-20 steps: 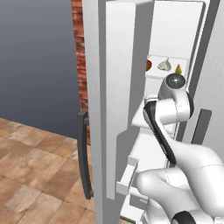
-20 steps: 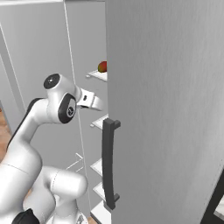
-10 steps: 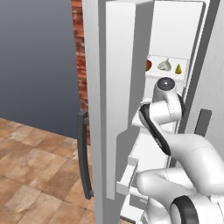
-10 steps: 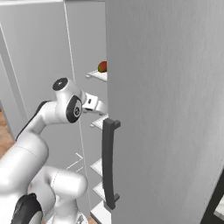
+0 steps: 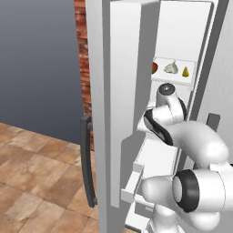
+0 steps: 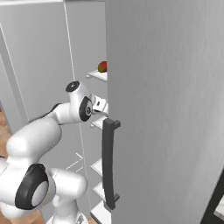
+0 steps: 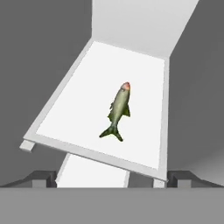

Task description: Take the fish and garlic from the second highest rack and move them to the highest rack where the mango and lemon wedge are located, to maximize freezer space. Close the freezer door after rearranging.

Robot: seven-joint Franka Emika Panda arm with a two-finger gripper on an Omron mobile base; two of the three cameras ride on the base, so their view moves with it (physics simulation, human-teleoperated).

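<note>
Gripper (image 7: 112, 178) wide open and empty, hovering before the second highest rack (image 7: 65, 109), where the fish (image 7: 118, 111) lies alone mid-shelf; garlic (image 5: 170, 68) sits on the highest rack (image 5: 175, 78) between mango (image 5: 154, 67) and lemon wedge (image 5: 185, 72). Risk: thin, flat fish may slide under the tips on a shallow approach. Versus 1 second ago, the arm is deeper into the freezer (image 5: 182, 27).

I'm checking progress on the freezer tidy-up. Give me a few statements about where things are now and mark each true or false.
1. The garlic sits on the highest rack between the mango and the lemon wedge. True.
2. The fish is on the highest rack too. False: it lies alone on a plain flat shelf below the hand.
3. The gripper holds the fish. False: its jaws are open and clear of it.
4. The freezer door is shut. False: it stands open.
5. The fish lies flat. True.
</note>
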